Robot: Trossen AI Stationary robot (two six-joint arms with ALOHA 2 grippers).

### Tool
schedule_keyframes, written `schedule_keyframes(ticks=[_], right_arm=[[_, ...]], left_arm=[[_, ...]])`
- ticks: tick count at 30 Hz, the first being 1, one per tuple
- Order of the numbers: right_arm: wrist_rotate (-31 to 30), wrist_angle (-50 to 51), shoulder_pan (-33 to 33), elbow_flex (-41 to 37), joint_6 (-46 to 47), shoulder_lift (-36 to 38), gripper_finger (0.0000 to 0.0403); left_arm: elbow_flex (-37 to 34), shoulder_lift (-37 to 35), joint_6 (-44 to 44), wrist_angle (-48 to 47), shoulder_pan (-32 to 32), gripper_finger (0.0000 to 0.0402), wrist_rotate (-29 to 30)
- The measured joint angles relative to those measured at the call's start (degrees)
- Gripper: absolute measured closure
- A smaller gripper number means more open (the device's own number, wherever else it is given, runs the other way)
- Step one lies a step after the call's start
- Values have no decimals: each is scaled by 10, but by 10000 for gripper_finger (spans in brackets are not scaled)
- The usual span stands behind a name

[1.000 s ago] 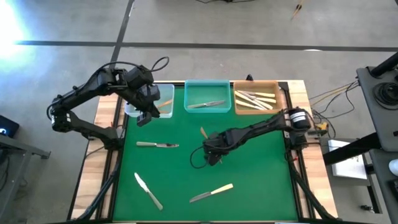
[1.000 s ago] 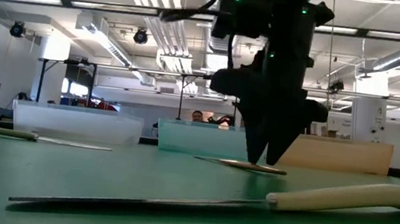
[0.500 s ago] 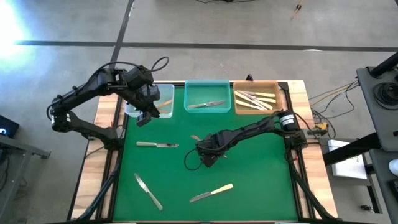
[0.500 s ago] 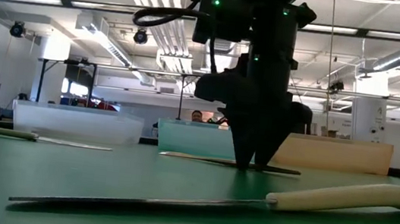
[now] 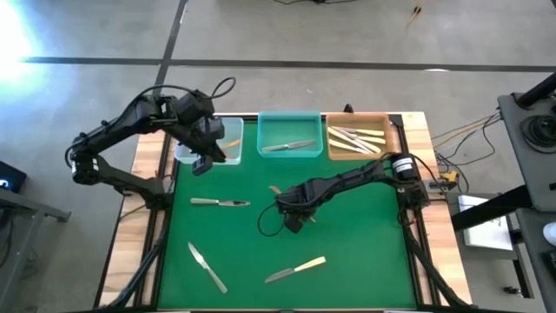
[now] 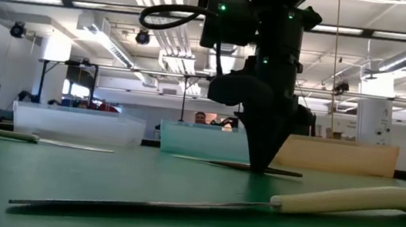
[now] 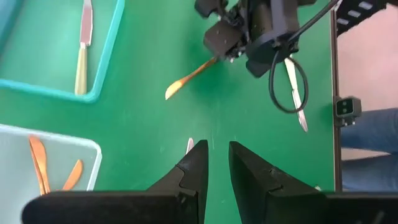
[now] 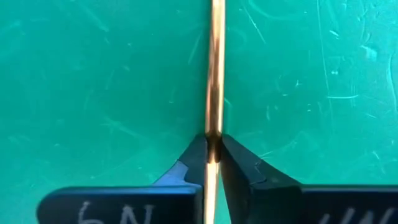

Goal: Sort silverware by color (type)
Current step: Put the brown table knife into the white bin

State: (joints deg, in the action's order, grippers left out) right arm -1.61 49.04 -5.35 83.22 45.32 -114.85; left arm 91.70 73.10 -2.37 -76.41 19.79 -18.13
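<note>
A gold knife (image 5: 274,189) lies on the green mat near its middle; it also shows in the right wrist view (image 8: 215,74) and the low view (image 6: 197,159). My right gripper (image 5: 291,207) is shut on it. My left gripper (image 5: 205,163) hangs over the near edge of the clear bin (image 5: 208,139), a little open and empty (image 7: 217,146). Three pale-handled knives (image 5: 220,202) (image 5: 207,266) lie flat on the mat. My right gripper pinches the gold knife between its two fingers at a point partway along its length (image 8: 214,138). The fingers point down from above and lie across the knife. The knife lies level at the mat's surface (image 6: 289,172), sticking out on both sides of the fingers.
Three bins stand along the far edge: the clear one with gold pieces (image 7: 37,163), a teal one (image 5: 289,135) with one knife, and an amber one (image 5: 358,136) with several cream-handled knives. Bare mat lies between the loose knives.
My right gripper has shut on the gold knife and shifted a little toward the table's left edge. The knife has turned about on the mat, its free end swinging toward the left.
</note>
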Motion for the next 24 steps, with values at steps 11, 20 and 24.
schedule_keyframes(ticks=[11,20,24], right_arm=[[-48,6,0,-5,-53,121,391],[-157,12,0,-6,-95,265,391],[-202,13,0,-6,-124,316,391]], left_arm=[[-4,-1,-31,100,-36,354,-68],[-56,-2,-25,267,-82,354,-69],[-139,0,25,419,-90,354,-69]])
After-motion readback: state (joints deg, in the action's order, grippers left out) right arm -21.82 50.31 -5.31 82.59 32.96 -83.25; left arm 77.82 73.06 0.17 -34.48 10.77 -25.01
